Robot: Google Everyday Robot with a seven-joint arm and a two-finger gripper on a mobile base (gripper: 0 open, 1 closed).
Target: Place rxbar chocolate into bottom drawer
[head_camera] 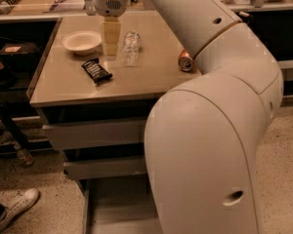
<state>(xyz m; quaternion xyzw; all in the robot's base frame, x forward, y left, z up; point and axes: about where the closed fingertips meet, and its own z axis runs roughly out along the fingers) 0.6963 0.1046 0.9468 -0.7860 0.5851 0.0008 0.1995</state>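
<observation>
Pale plastic jaws over smooth tabletop (151, 79)

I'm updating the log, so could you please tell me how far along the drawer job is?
Done: the bottom drawer stands pulled open. In hand: the claw hangs above the countertop between the bowl and the bottle, just beyond the rxbar chocolate, which lies ungrasped. Left: grasp the bar, lower it into the drawer.
</observation>
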